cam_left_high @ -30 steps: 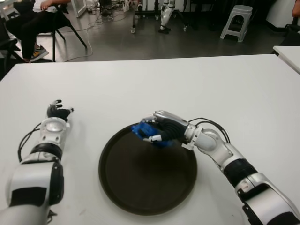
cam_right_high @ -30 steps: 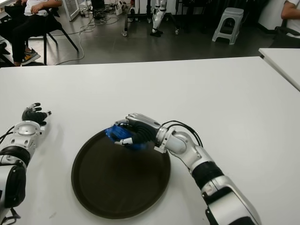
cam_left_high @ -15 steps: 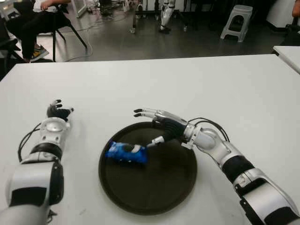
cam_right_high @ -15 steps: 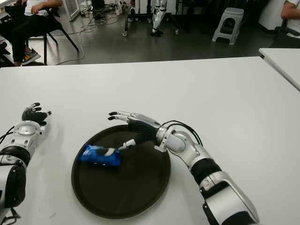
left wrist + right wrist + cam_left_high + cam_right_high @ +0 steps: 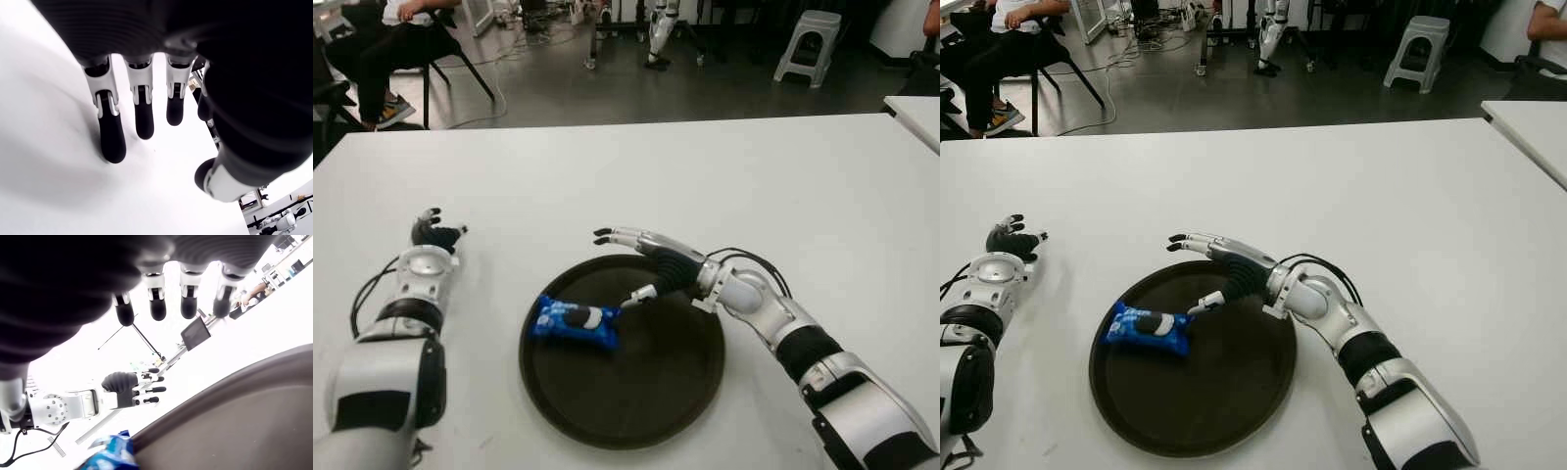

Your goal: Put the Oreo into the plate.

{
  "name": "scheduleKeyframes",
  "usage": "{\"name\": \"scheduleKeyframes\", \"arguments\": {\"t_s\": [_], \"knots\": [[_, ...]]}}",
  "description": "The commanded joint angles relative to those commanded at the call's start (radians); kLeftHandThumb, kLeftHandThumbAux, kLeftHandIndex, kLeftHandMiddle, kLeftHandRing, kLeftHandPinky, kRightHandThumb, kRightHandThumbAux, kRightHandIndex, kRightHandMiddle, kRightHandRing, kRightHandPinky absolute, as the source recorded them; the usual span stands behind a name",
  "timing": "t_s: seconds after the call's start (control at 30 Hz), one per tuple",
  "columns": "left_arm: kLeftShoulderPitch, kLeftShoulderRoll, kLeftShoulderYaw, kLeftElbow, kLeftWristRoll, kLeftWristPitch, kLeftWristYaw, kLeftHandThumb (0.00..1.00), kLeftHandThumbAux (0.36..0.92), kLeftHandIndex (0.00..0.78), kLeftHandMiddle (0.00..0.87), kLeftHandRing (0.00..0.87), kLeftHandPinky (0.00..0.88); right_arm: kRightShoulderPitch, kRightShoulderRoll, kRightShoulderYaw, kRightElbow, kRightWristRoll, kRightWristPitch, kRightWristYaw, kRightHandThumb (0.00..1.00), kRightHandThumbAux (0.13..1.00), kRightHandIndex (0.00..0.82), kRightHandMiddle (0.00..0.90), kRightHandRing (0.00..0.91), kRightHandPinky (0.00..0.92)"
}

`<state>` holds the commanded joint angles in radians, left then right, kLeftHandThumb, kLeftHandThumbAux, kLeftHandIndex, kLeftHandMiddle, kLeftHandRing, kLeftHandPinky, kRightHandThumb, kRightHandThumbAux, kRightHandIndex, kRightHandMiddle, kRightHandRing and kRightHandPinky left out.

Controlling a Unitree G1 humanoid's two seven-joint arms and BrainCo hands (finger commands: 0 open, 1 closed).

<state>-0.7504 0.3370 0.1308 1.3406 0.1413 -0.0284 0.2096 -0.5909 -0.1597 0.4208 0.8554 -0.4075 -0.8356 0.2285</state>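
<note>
The blue Oreo pack [image 5: 575,322] lies flat inside the dark round plate [image 5: 656,392], in its left part. My right hand [image 5: 625,264] hovers over the plate's far edge, open with fingers stretched out and nothing in it; its thumb tip is just right of the pack. In the right wrist view the pack [image 5: 110,454] shows at the plate's rim [image 5: 205,401], apart from the fingers. My left hand [image 5: 431,235] shows on the white table [image 5: 783,176] at the far left, open and idle.
Beyond the table's far edge there is a person seated on a chair [image 5: 382,49] at the left and a grey stool [image 5: 808,44] at the right. Another white table's corner [image 5: 915,113] shows at the right.
My right hand opened and let go of the Oreo pack, which dropped into the plate's left part. The hand stays spread over the far rim. The left hand has not moved.
</note>
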Motion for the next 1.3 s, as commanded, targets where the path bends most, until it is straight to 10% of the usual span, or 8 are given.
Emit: {"name": "scheduleKeyframes", "arguments": {"t_s": [0.57, 0.87, 1.3], "knots": [[0.006, -0.006, 0.006, 0.002, -0.003, -0.003, 0.014, 0.324, 0.741, 0.152, 0.151, 0.173, 0.199, -0.036, -0.022, -0.027, 0.107, -0.024, -0.03, -0.089, 0.03, 0.403, 0.028, 0.026, 0.0, 0.0], [0.012, -0.007, 0.015, 0.002, -0.012, -0.008, 0.009, 0.359, 0.738, 0.155, 0.151, 0.169, 0.202, -0.118, -0.087, -0.026, 0.221, -0.193, 0.074, -0.52, 0.011, 0.457, 0.001, 0.002, 0.0, 0.0], [0.017, 0.0, 0.017, 0.002, -0.015, -0.012, 0.002, 0.341, 0.738, 0.122, 0.145, 0.161, 0.191, -0.189, -0.13, -0.116, 0.455, -0.139, 0.364, -0.719, 0.077, 0.633, 0.0, 0.0, 0.0, 0.0]]}}
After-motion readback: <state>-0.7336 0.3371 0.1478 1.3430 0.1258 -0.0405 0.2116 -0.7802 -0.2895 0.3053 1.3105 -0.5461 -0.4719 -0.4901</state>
